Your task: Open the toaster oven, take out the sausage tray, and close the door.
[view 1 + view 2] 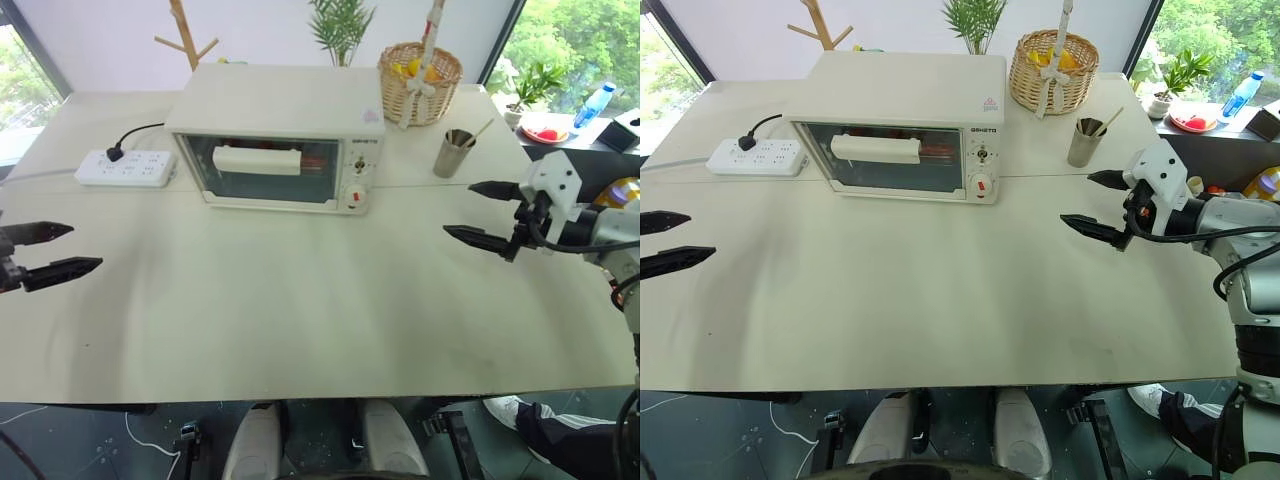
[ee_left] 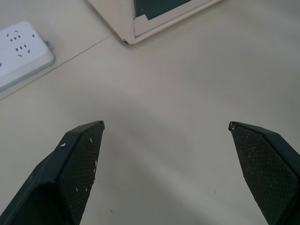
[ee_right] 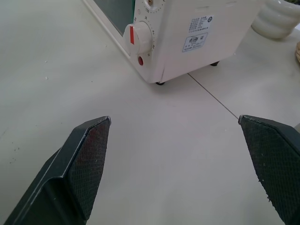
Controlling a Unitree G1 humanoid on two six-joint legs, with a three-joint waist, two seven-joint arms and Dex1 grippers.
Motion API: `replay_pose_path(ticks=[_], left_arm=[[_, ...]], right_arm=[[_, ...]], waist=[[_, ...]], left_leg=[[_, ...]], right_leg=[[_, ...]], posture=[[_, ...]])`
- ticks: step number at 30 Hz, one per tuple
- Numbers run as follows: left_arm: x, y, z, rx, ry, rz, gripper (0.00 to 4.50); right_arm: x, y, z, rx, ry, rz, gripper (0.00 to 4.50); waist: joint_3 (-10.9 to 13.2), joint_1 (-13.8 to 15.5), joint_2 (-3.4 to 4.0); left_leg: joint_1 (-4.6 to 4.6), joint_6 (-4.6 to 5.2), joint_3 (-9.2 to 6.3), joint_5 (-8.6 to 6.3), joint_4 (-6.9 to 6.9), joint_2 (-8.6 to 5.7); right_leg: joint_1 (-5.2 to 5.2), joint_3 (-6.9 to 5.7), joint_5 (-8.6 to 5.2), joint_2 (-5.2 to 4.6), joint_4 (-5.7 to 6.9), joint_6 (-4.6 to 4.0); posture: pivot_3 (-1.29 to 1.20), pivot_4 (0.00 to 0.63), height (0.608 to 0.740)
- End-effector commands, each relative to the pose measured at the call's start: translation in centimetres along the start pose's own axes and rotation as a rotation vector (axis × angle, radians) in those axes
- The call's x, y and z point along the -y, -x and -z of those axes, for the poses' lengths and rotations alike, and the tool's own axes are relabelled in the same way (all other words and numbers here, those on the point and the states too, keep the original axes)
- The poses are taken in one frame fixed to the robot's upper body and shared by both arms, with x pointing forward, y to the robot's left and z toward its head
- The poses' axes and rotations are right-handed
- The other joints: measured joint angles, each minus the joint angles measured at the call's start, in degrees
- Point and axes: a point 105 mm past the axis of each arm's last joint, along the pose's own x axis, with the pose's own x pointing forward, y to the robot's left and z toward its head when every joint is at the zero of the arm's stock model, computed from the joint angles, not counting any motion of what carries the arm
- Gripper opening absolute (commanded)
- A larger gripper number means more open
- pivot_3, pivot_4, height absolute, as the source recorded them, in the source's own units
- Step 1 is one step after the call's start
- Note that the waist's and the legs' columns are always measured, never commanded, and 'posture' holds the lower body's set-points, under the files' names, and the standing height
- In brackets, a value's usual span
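Door-opening is judged to be the step in hand, since the door (image 1: 268, 170) of the toaster oven (image 1: 275, 135) is seen shut, its wide cream bar handle (image 1: 257, 160) lying across the upper part of the glass. The toaster oven stands toward the far side of the worktop (image 1: 300, 300), and it is taken as the landmark. The sausage tray (image 1: 300, 160) is glimpsed behind the glass as reddish shapes, inside the oven; its exact seat cannot be made out.

The left hand (image 1: 50, 252) is held well out to the oven's left and nearer the robot, its two black fingers spread wide with nothing between them. The right hand (image 1: 480, 212) is held to the oven's right, near the knob panel side, likewise spread wide and empty. Neither hand is touching the oven.

For a clean opening, the handle should be approached from the front and gripped near its middle, so that the door is not twisted. The pull should be made outward and downward if the door is hinged at its base, as is likely. The knob with the red mark (image 3: 138, 36) should be kept clear of. The metal cup (image 1: 453, 152) and wicker basket (image 1: 420, 80) to the oven's right should not be swept.
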Motion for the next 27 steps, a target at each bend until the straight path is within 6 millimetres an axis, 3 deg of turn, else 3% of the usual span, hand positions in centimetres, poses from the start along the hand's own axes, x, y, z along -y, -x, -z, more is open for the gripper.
replay_pose_path(ticks=[1, 14, 18, 23, 27], left_arm=[[-0.3, 0.5, -1.4, 0.041, -0.048, -0.03, 4.46], [-0.4, 0.3, -2.1, 0.074, -0.03, -0.028, 4.46], [0.0, -0.1, -3.2, 0.112, -0.057, -0.005, 4.46], [2.4, -2.2, -6.4, 0.208, -0.089, 0.136, 4.46], [3.9, -4.1, -8.4, 0.246, -0.131, 0.233, 4.46]], right_arm=[[0.5, 0.6, -1.4, 0.036, 0.036, 0.024, 4.5], [0.4, 0.6, -1.4, 0.042, 0.009, 0.023, 4.5], [0.3, 0.6, -1.6, 0.043, 0.005, 0.013, 4.5], [-0.8, -0.4, -5.0, 0.142, -0.07, -0.068, 4.5], [-3.5, -2.4, -7.7, 0.21, -0.124, -0.163, 4.5]], waist=[[0.0, 0.0, 0.0], [-0.01, 0.0, -0.01], [-0.01, 0.04, -0.01], [0.0, 0.06, -0.01], [-0.04, -0.04, -0.07]], left_leg=[[0.0, 0.0, 0.0, 0.0, 0.0, 0.0], [0.0, 0.0, 0.03, 0.0, 0.0, 0.0], [0.01, 0.0, 0.04, 0.0, 0.0, 0.0], [0.0, 0.0, 0.06, 0.0, 0.03, 0.0], [0.01, 0.0, 0.03, 0.0, 0.05, 0.01]], right_leg=[[0.0, 0.0, 0.0, 0.0, 0.0, 0.0], [-0.01, 0.03, 0.0, 0.0, 0.0, 0.0], [-0.01, 0.03, 0.0, 0.01, 0.01, 0.0], [-0.01, 0.06, 0.02, -0.01, 0.03, 0.01], [-0.01, 0.08, 0.02, 0.07, 0.08, 0.01]], posture=[[0.0, 0.15, 0.74], [0.0, 0.15, 0.74], [0.0, 0.15, 0.74], [0.0, 0.15, 0.74], [0.0, 0.15, 0.74]])
